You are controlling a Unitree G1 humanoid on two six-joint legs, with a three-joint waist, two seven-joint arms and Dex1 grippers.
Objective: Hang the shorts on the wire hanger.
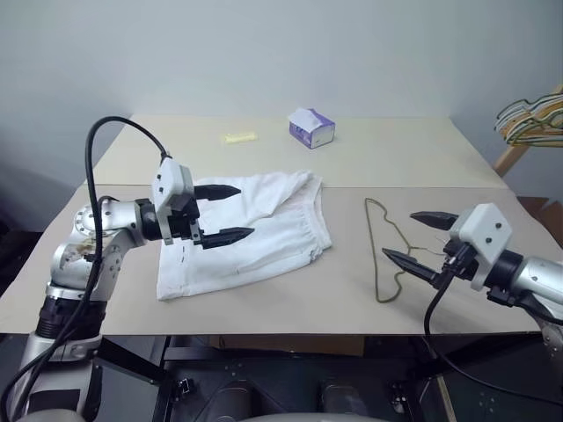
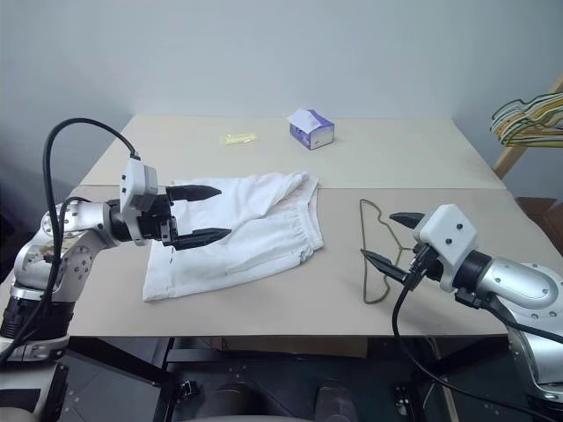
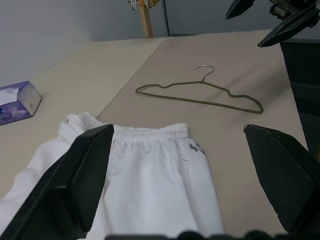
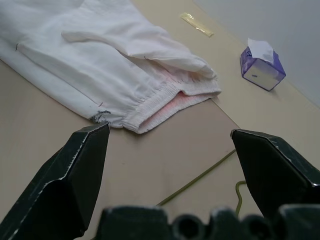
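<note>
The white shorts (image 1: 251, 233) lie flat on the table, elastic waistband toward the right. My left gripper (image 1: 225, 214) hovers open over their left half, pointing right, nothing between its fingers. The thin grey-brown wire hanger (image 1: 384, 251) lies flat on the table to the right of the shorts, its hook toward the right. My right gripper (image 1: 420, 240) is open well above the hanger's hook end, pointing left, holding nothing. The left wrist view has the shorts' waistband (image 3: 150, 134) and the hanger (image 3: 200, 94) beyond it; the right wrist view has the shorts (image 4: 100, 70).
A purple tissue box (image 1: 312, 128) and a small yellow strip (image 1: 239, 137) sit at the back of the table. Coloured hangers (image 1: 530, 118) hang on a wooden rack at the far right. The table's front edge (image 1: 264, 332) runs just below the shorts.
</note>
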